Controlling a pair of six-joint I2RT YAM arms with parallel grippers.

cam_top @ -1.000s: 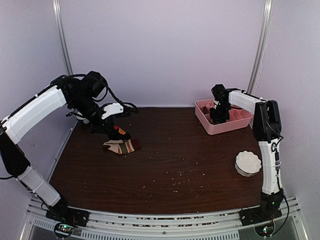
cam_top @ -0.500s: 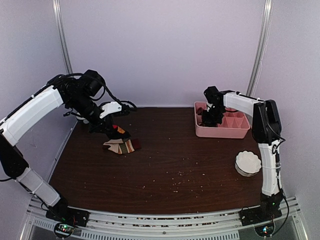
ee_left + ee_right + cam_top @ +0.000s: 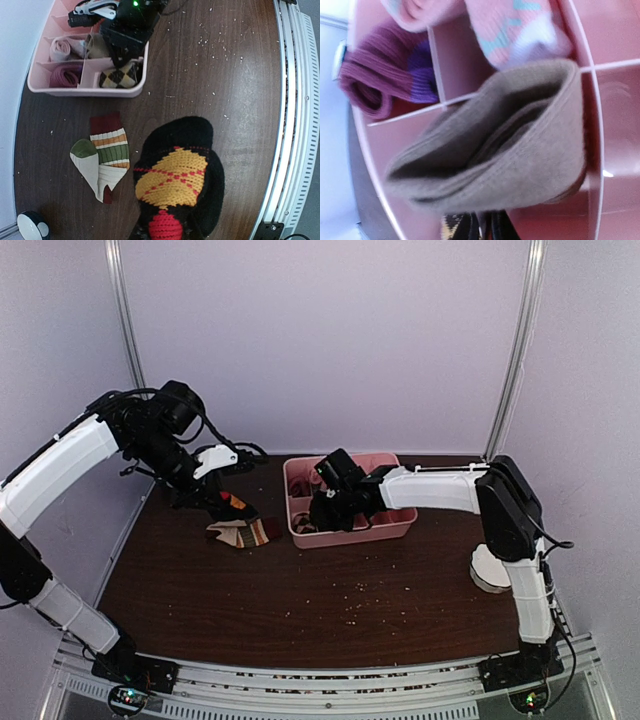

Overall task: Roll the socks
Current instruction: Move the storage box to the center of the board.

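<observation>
Toward the table's middle, a touch to 12 o'clock of centre: pink tray (image 3: 360,536), hauled there within the last second from the 2 o'clock corner by the right gripper (image 3: 325,508), planted at its 9 o'clock end. Now close to the socks, at about 3 o'clock of them, probably to shorten the trip for a finished roll. No rolling begun yet, by the look of it.

At 10 o'clock on the table, hardly shifted over that second: left gripper (image 3: 224,497), pressed together on the black argyle sock (image 3: 175,175), seemingly lifted off the wood. Just beside it, lying flat and apart from the tray: striped sock (image 3: 106,156). At 4 o'clock, partly behind the right arm: white bowl (image 3: 484,570).

From above, only small flecks of colour for the socks. From the left wrist, much more: striped sock bent at the heel, black one bunched with orange and red diamonds up, tray cells already filled, right gripper reaching down by the argyle roll (image 3: 120,76). From the right wrist, close in: taupe roll (image 3: 505,145), purple roll (image 3: 375,85), pink-and-teal roll (image 3: 515,25). Dark fingertips barely in frame at 6 o'clock, near together; cannot tell whether pinching a divider or nothing.
</observation>
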